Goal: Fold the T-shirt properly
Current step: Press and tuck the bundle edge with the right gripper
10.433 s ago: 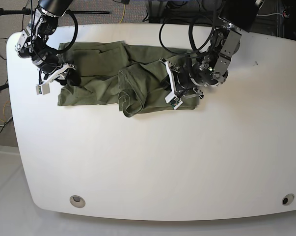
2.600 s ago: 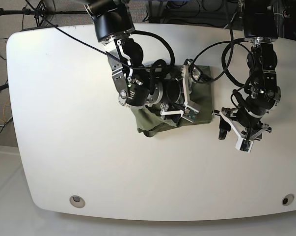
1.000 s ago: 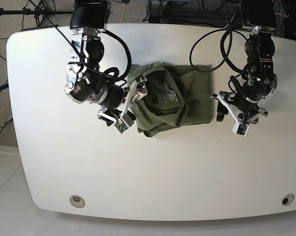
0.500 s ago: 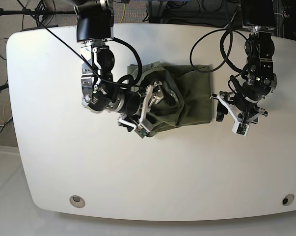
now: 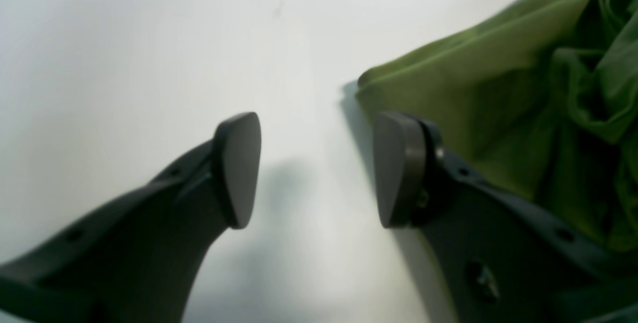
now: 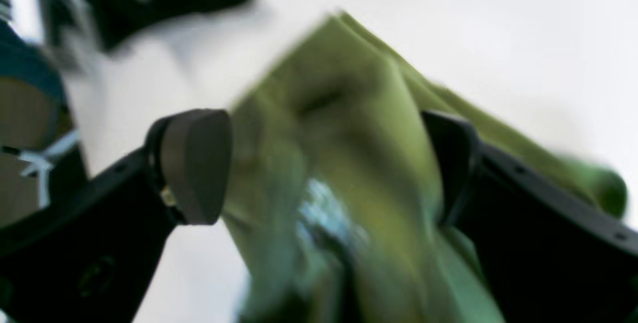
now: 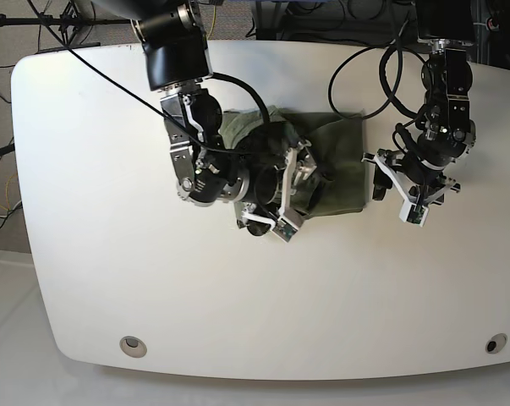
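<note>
Your right pincer [image 7: 290, 193] gapes wide over the bunched olive-green cotton T-shirt [image 7: 343, 173], left pincer [image 7: 395, 191] open over white tabletop [image 7: 111, 254] just beside it

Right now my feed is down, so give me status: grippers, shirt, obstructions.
Left gripper open over bare table, beside the T-shirt. Right gripper open, straddling bunched cloth. T-shirt folded small, still rumpled. Nothing else in the way.

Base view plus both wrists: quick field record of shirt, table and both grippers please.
garment: olive-green cotton T-shirt, bunched in a rumpled compact heap, not flat
surface: white table
right gripper: open, over the shirt, cloth showing between its jaws
left gripper: open, beside the shirt's edge, only bare table between its jaws
fold state: not neat yet
</note>
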